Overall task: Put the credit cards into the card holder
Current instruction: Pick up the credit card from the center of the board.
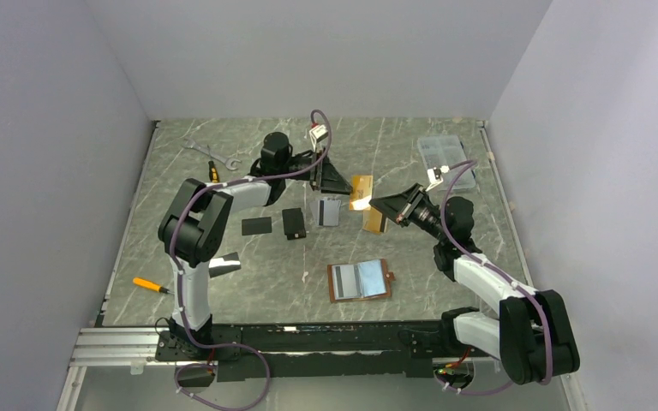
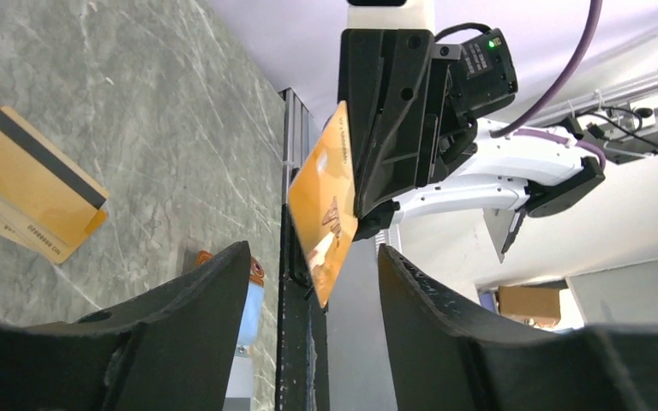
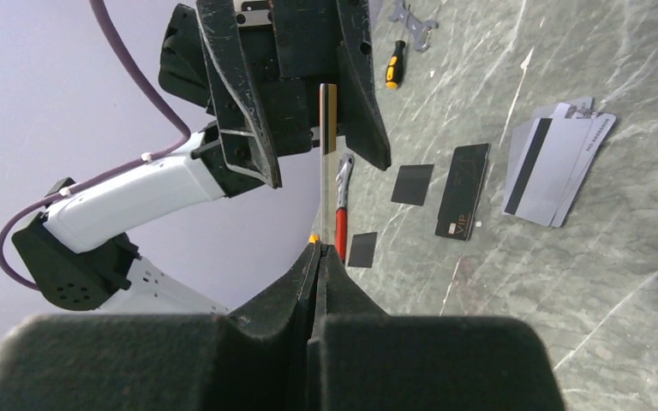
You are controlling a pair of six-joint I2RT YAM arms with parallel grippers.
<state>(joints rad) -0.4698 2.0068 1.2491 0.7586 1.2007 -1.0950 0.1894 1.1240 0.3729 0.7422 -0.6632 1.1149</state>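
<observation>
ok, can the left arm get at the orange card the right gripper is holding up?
Probably yes: the left gripper is open, straddling the orange card that the right gripper pinches at one end; nothing sits between.

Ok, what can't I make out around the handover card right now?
- Top external: glare whites out the orange card's lower end; its grip is unreadable.
- Right wrist: the card shows edge-on only; the card holder is out of frame.
- Left wrist: the right gripper covers the card's far edge.
</observation>
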